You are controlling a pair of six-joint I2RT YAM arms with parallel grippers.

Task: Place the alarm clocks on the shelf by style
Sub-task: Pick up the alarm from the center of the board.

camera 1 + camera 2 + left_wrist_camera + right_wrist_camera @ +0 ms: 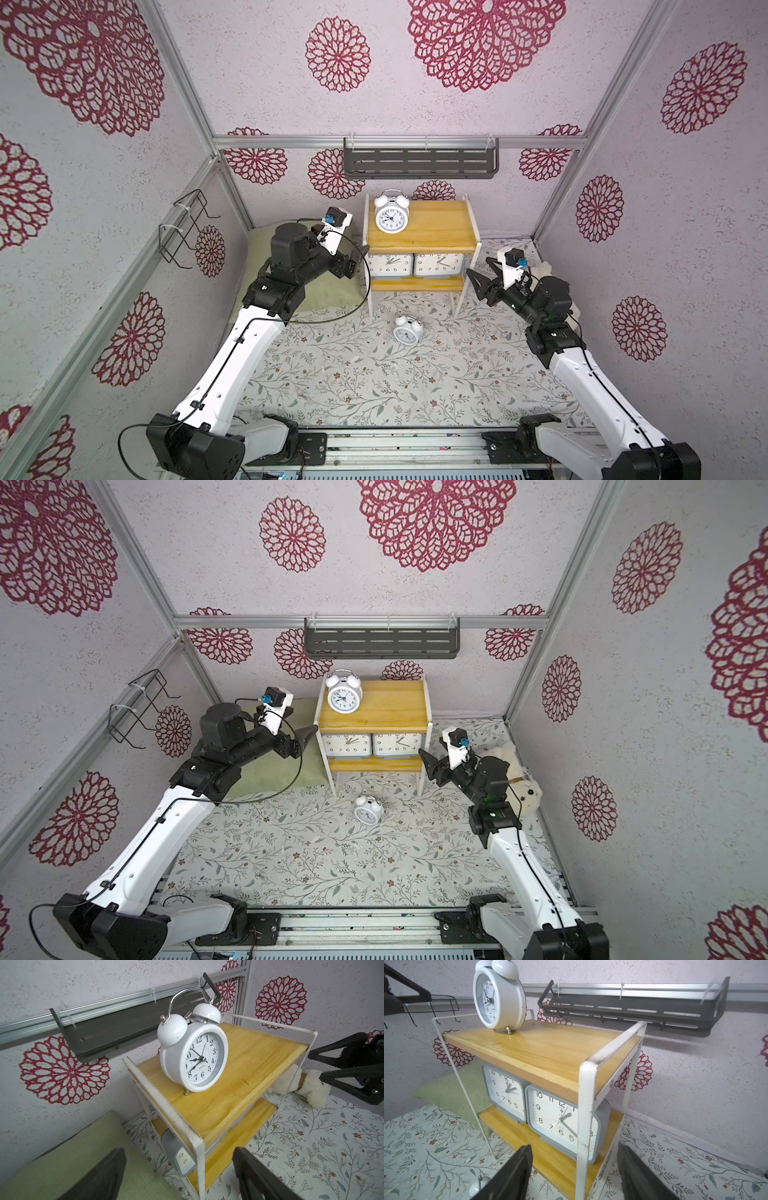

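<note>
Clocks of both styles were already on the shelf (432, 226). One round twin-bell clock (391, 215) stood upright at the back left corner of the top board. On the lower board a grey rectangular clock (390, 266) stood just beside a second grey rectangular clock (436, 266), both faces to the front. The other twin-bell clock (407, 330) lay on the floral desk (374, 382) in front of the shelf, between its front legs, face turned upward; whether it lay flat or propped could not be told.

The left pincer (360, 258) hovered wide and empty at the shelf's left side, above a green cushion (328, 291). The right pincer (477, 264) was also spread wide and held nothing, just beside the shelf's right frame near the level of the top board. A cream plush toy (515, 762) lay behind the right arm. A dark slotted rack (419, 162) hung on the back wall above the shelf.
</note>
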